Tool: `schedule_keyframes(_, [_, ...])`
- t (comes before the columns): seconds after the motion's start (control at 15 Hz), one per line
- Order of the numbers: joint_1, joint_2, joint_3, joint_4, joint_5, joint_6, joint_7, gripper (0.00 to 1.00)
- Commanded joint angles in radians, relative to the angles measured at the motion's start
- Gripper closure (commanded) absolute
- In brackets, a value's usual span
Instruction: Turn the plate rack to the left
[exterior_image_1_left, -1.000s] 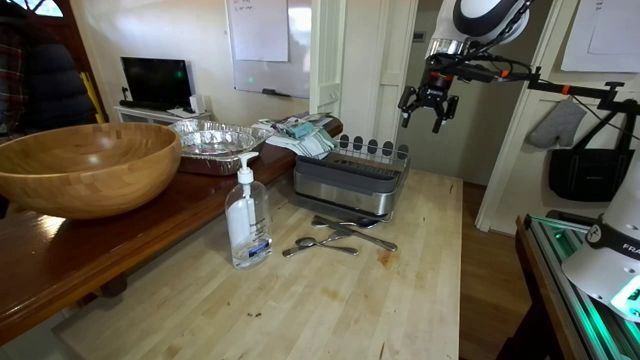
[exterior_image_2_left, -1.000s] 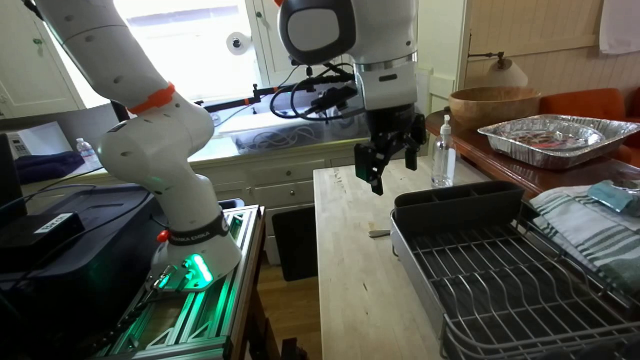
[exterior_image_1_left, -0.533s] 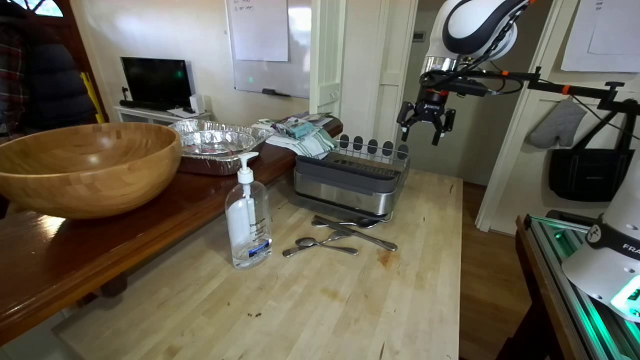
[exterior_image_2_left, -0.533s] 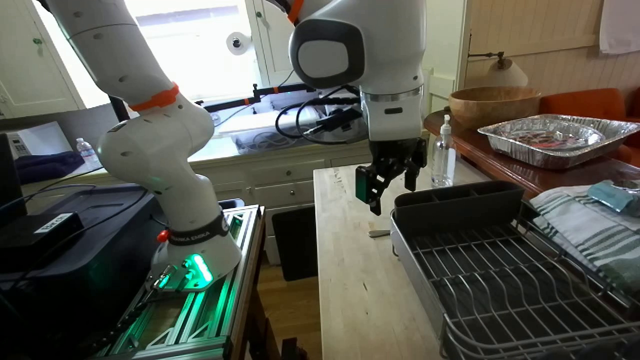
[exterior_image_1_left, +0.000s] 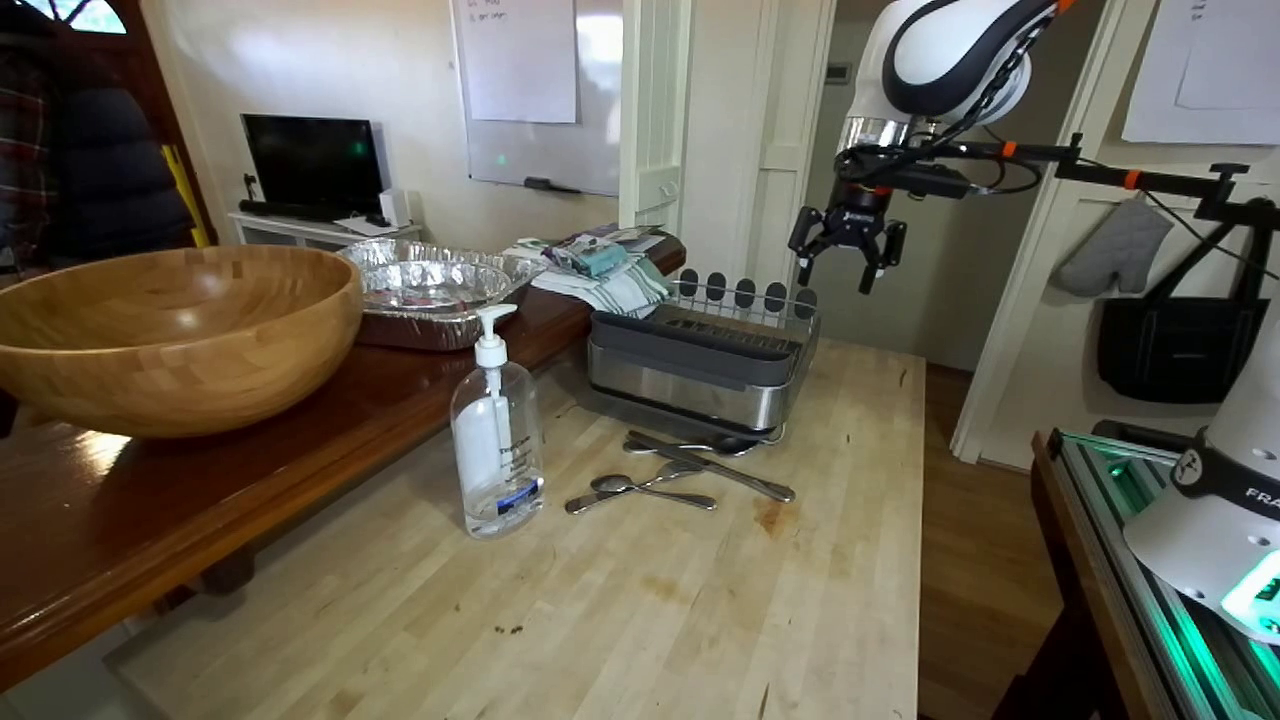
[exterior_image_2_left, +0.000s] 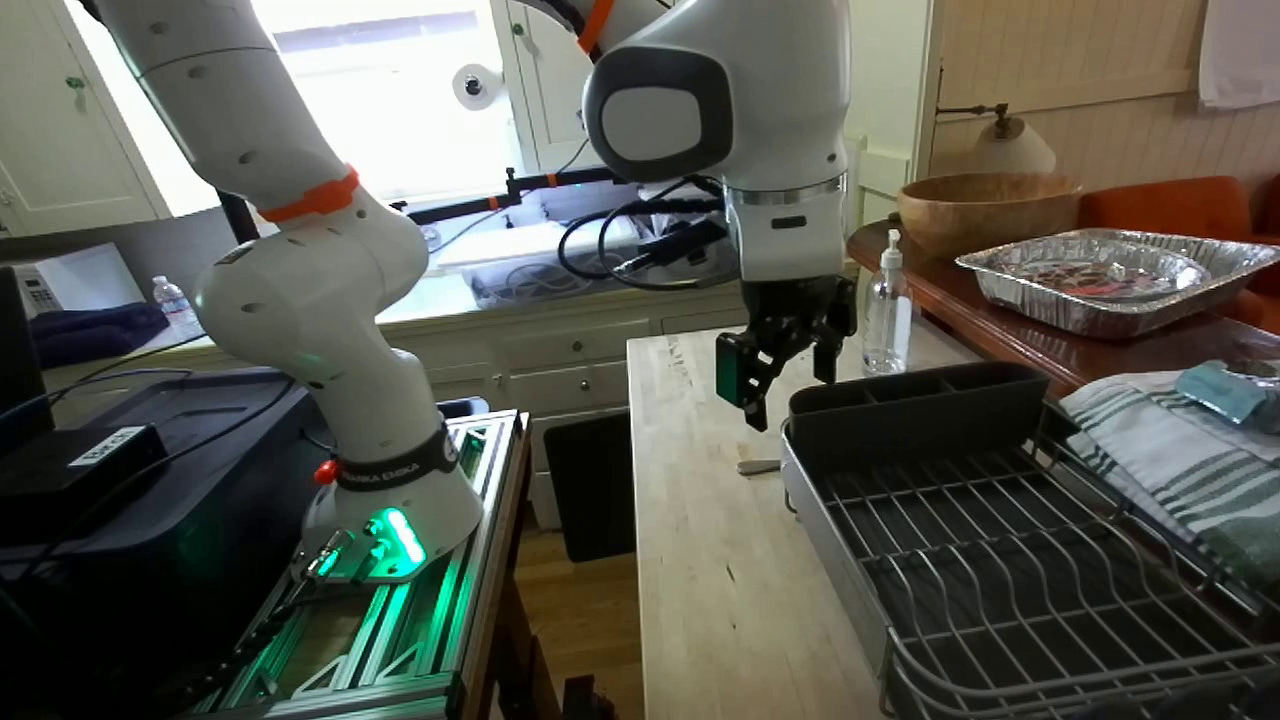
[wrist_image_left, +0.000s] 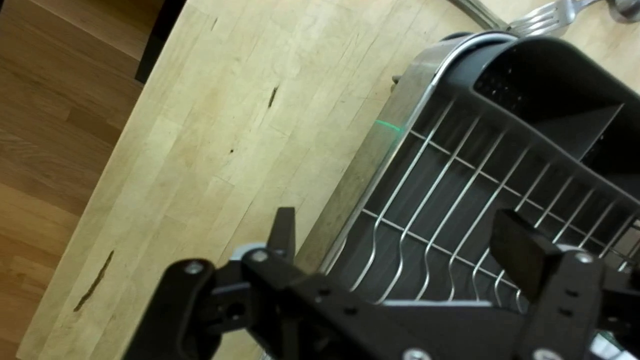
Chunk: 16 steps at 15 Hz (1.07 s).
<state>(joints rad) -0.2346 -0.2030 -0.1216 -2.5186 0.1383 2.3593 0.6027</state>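
The plate rack is a silver-grey metal rack with a wire grid, dark base and dark cutlery holder. It stands on the wooden table in both exterior views (exterior_image_1_left: 690, 392) (exterior_image_2_left: 835, 570). In the wrist view the rack (wrist_image_left: 382, 145) lies diagonally, its long metal side below and between the jaws. My gripper shows in both exterior views (exterior_image_1_left: 835, 277) (exterior_image_2_left: 790, 392). It points down, open and empty, above the table area and apart from the rack. In the wrist view the gripper (wrist_image_left: 395, 220) has one finger over the bare table side and one over the wire grid.
Loose cutlery (exterior_image_1_left: 680, 475) lies by the rack's cutlery-holder end. A clear soap bottle (exterior_image_1_left: 497, 450) stands farther along the table. The higher dark counter alongside holds a wooden bowl (exterior_image_1_left: 180, 340), foil trays (exterior_image_1_left: 430, 285) and towels (exterior_image_2_left: 1160, 430). The table edge (wrist_image_left: 120, 140) drops to the floor.
My gripper has come down, mostly in the first half second, and then shifted only slightly. It stays open. The plate rack has not moved.
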Motion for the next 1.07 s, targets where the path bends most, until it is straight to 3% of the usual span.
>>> schedule_keyframes(0.0, [-0.003, 0.068, 0.011, -0.012, -0.015, 0.148, 0.079, 0.0])
schedule_keyframes(0.47, [0.019, 0.234, -0.029, 0.012, 0.11, 0.356, 0.055, 0.0])
schedule_keyframes(1.0, [0.017, 0.32, -0.044, 0.038, 0.232, 0.355, -0.018, 0.0])
